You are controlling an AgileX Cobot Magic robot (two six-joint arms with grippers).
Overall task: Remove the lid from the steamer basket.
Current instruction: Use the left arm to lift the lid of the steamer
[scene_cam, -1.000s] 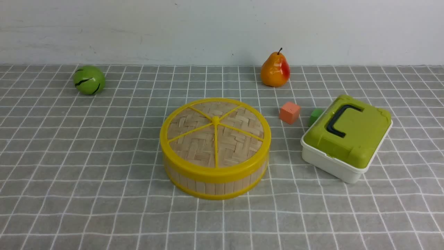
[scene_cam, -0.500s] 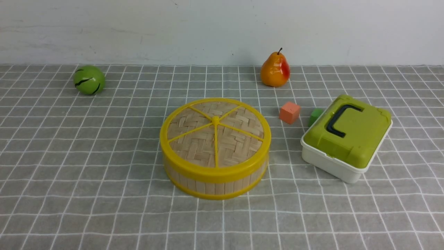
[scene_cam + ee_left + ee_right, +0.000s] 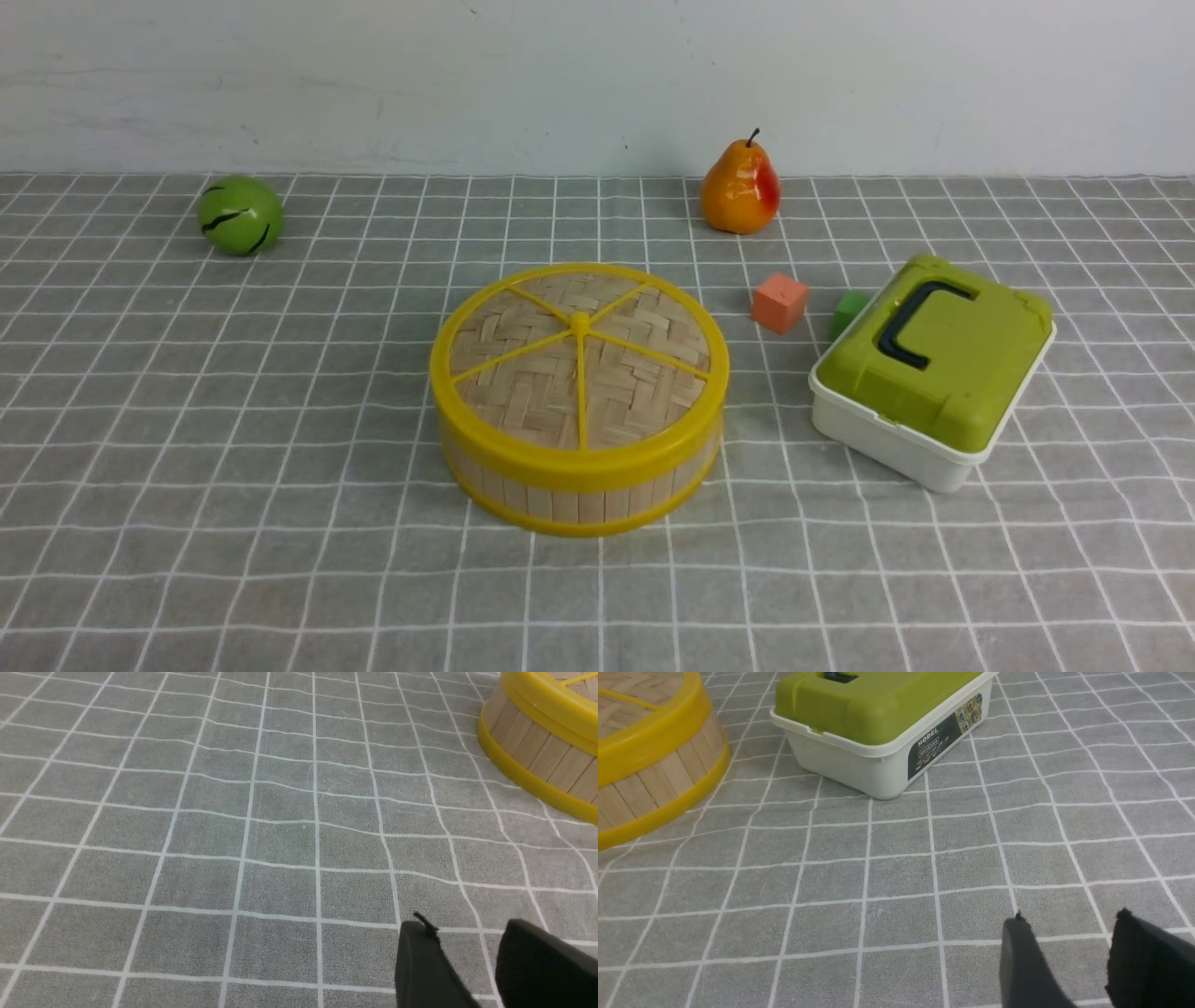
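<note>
On the middle of the table [image 3: 187, 467] stands the basket [image 3: 579, 499], with the lid [image 3: 579, 359] seated level on top, its yellow rim covering the basket's upper edge all round (knob and five spokes facing up). Over bare checked cloth the left fingers [image 3: 420, 966] hang low, parted with only cloth showing in the gap; the basket's slatted side lies well apart from them. Just as parted and empty, the right fingers [image 3: 1022, 961] hover over cloth, with the basket and the box [image 3: 859, 765] both ahead. That box sits right of the basket, its green cover [image 3: 943, 355] on. Between them, farther back, lie an orange cube [image 3: 780, 303] and a green cube [image 3: 848, 311] (partly hidden by the box). Near the wall stand a pear [image 3: 740, 189] and, far left, a green ball [image 3: 239, 216].
</note>
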